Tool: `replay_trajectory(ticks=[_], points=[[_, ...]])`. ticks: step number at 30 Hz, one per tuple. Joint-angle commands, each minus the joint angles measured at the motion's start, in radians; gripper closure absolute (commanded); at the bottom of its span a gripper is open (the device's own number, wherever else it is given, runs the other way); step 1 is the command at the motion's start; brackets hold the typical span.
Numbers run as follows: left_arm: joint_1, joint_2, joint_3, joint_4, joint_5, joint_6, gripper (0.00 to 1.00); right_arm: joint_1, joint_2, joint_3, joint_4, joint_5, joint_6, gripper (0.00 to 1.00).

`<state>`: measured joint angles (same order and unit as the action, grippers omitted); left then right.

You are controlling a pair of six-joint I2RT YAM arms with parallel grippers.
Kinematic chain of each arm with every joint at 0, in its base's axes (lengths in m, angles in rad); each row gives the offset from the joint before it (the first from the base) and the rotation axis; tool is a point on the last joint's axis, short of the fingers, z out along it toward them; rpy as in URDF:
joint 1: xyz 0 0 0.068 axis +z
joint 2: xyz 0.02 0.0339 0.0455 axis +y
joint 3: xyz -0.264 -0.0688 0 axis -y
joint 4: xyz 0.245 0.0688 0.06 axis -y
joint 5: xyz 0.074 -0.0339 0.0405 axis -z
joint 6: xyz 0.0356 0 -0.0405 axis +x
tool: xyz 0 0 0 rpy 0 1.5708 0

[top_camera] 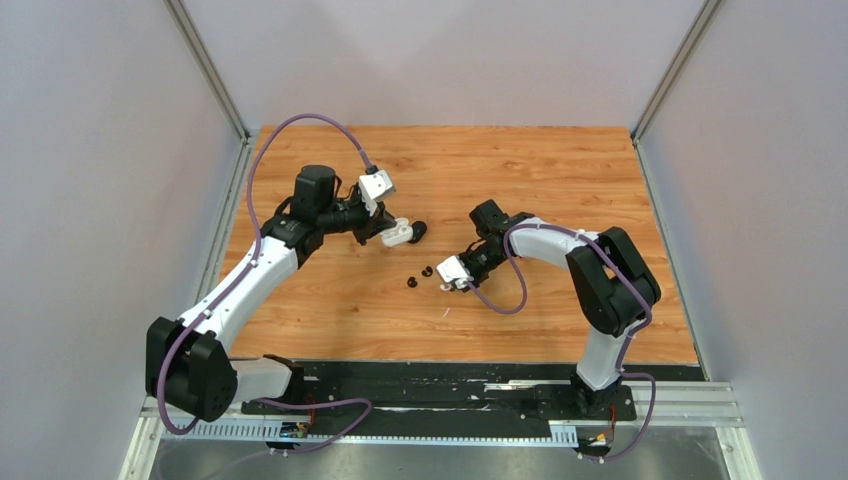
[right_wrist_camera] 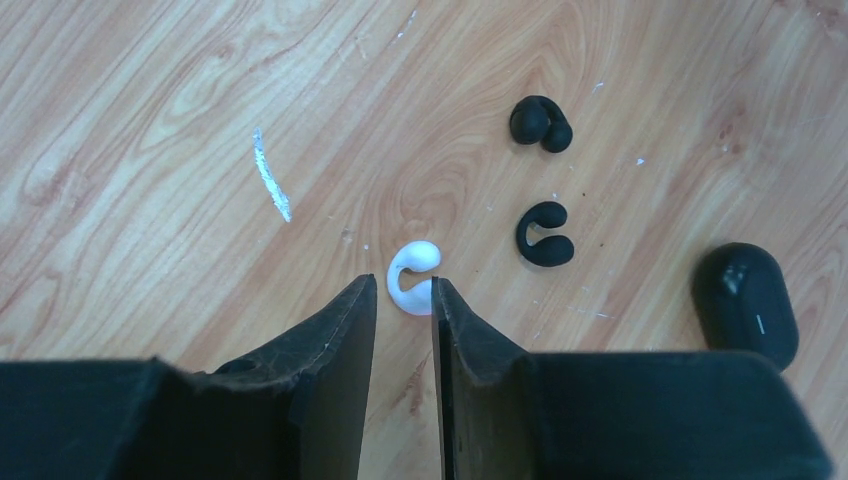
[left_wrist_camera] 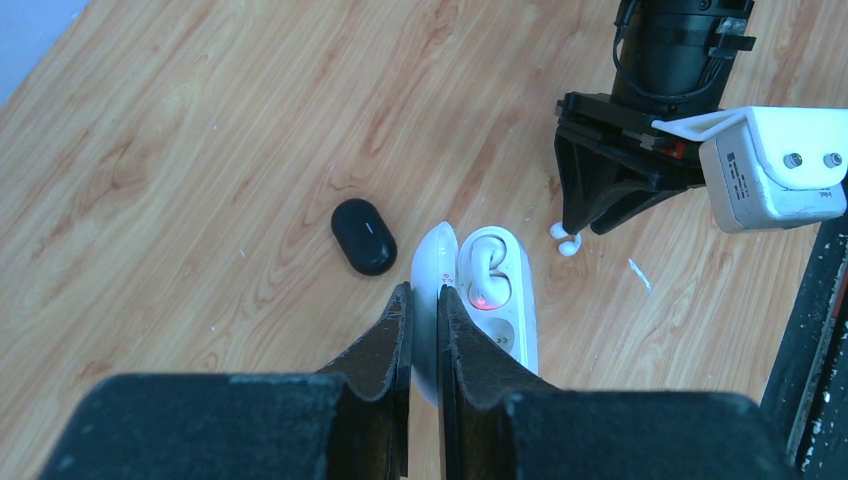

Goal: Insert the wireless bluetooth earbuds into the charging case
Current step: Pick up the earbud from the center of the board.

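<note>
**1. White charging case** (left_wrist_camera: 507,300): held up above table (top_camera: 560,180), approx. 10 o'clock of table ctr in top view. Lid (left_wrist_camera: 436,250) is open and stands up on edge. One seated white earbud (left_wrist_camera: 483,262) sits in the upper well, with a red light just below it.

**2. L gripper** (left_wrist_camera: 424,292): jaws pinched tight on the case's lid, holding it.

**3. Loose white earbud** (right_wrist_camera: 412,274): lies on the wood at 12 o'clock of the R gripper tips (wrist view). It looks to touch one fingertip, but the view is too tight to be sure.

**4. R gripper** (right_wrist_camera: 402,290): low over the table, jaws slightly parted, nothing between them.

**5. Black earbud A** (right_wrist_camera: 541,123): on the wood at 1 o'clock of the loose white earbud, well apart from it.

**6. Black earbud B** (right_wrist_camera: 544,235): at 6 o'clock of A, near it but not touching.

**7. Black case** (right_wrist_camera: 745,303): closed, at 4 o'clock of B. In top view it lies just beside the white charging case, at its 3 o'clock.

**8. White streak** (right_wrist_camera: 271,175): mark on the wood at 10 o'clock of the R gripper tips.
</note>
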<state>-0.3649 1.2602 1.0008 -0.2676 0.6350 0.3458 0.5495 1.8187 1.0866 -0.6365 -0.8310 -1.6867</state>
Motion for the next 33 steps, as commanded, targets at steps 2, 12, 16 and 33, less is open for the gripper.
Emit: replay_trajectory(ticks=[2, 12, 16, 33], points=[[0.004, -0.031, -0.011, 0.042, 0.015, -0.02, 1.0, 0.011, 0.023, 0.045, 0.011, -0.028, -0.02, 0.7], [0.004, -0.034, -0.014, 0.033, 0.012, -0.022, 1.0, 0.025, 0.07, 0.06, -0.024, 0.026, -0.047, 0.72], [0.004, -0.031, -0.014, 0.034, 0.012, -0.023, 1.0, 0.026, 0.086, 0.078, -0.03, 0.035, -0.038, 0.74], [0.004, -0.028, -0.023, 0.052, 0.014, -0.033, 1.0, 0.026, 0.09, 0.139, -0.025, 0.039, 0.002, 0.76]])
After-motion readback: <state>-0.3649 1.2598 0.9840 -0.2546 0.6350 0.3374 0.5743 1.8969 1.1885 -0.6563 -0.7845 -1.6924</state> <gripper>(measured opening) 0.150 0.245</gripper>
